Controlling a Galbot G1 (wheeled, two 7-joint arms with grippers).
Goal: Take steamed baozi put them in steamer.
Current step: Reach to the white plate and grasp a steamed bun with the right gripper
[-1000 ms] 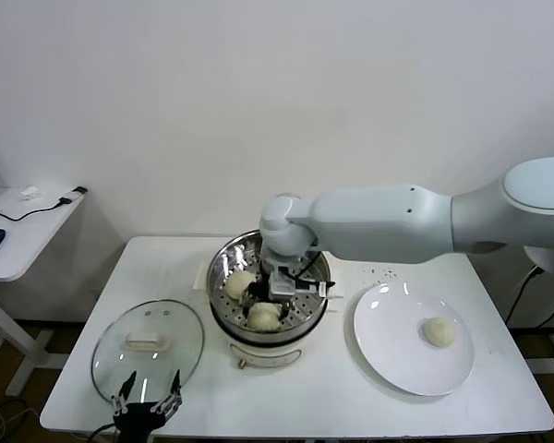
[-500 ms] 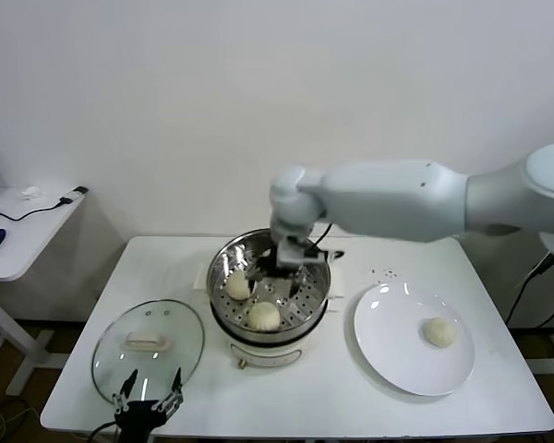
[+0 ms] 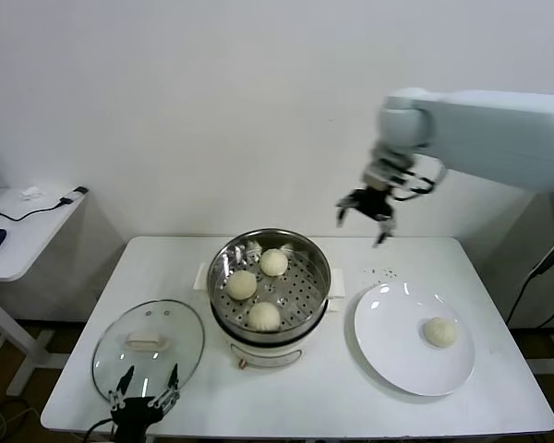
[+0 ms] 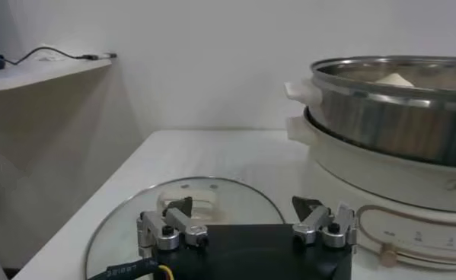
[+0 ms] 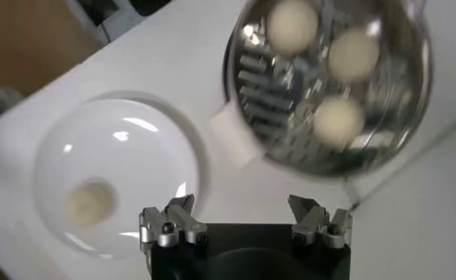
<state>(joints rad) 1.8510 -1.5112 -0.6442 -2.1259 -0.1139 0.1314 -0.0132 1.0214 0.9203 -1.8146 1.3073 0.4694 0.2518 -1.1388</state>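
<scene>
White table (image 3: 166, 277), work area w/ everything on it. R arm reaches in from robot's right, raised high above the table's back edge; right gripper (image 3: 367, 210) hangs in the air betw steamer and plate, jaws spread wide, nothing in them (wrist view confirms: both fingers apart, empty). Steamer (image 3: 270, 318) sits mid-table, lid off so tray is reachable; 3 steamed baozi (image 3: 274, 262) lie on the perforated tray, spaced apart, none touching. Glass lid (image 3: 149, 346) parked flat on the table to robot's left of the steamer, out of the way. White plate (image 3: 379, 355) to robot's right of the steamer, 1 bun (image 3: 439, 331) left on it, toward the far-right side, well clear of the gripper. Left gripper (image 3: 146, 404) idle at the near table edge, just by the lid, fingers apart, holding nothing. Vs 1 s ago: R gripper was down inside the steamer over the tray, only 2 buns visible; 0.5 s ago lifting off; now a 3rd bun shows at the tray's back and the arm has swung up and toward the plate side. Plate bun, lid, L arm unchanged. Judgement: 3 of 4 placed, next move likely descent on the plate bun.
</scene>
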